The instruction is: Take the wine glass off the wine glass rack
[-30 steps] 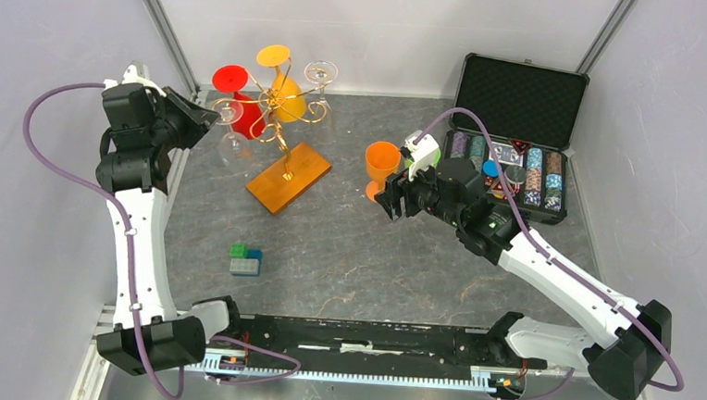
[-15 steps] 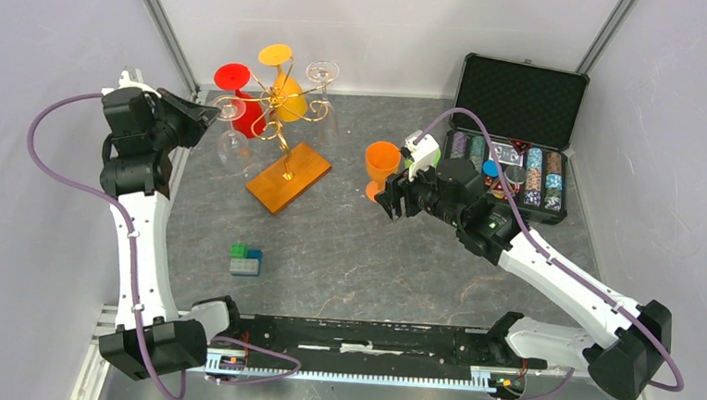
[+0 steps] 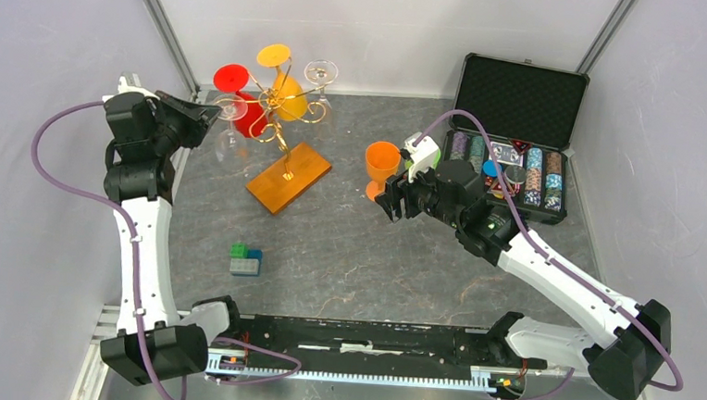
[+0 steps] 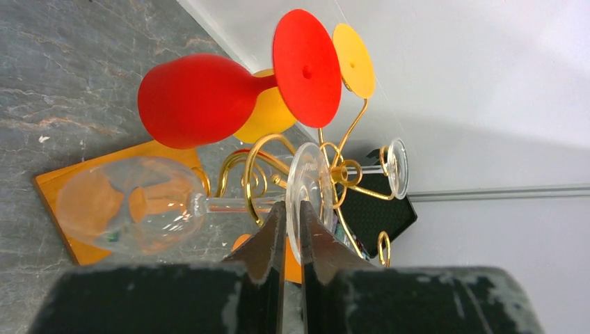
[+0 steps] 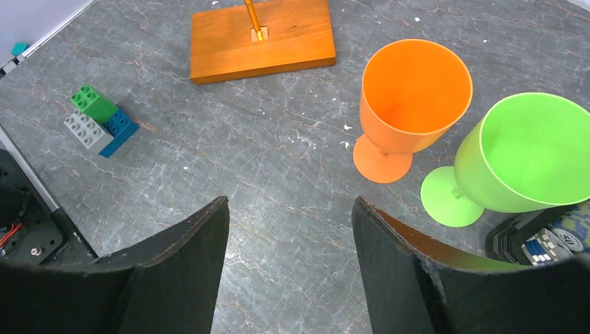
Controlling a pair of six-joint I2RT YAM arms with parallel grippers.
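Right gripper (image 5: 289, 209) first: jaws spread wide, holding nothing, well to the right of the wine glass rack (image 3: 288, 179). An orange cup (image 5: 414, 90) and a green cup (image 5: 532, 149) stand upright just past it. Over at the rack's left side, the left gripper (image 4: 292, 216) is pinched nearly closed on the foot of the clear wine glass (image 4: 132, 205). That glass hangs bowl-down from a scroll arm. A red glass (image 4: 198, 97) and a yellow glass (image 4: 268, 115) hang on the rack beyond.

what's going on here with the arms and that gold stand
The left gripper has its jaws nearly shut on the foot of a clear wine glass, which hangs on the gold wine glass rack. The right gripper hangs open over the table near an orange goblet and a green goblet, holding nothing.
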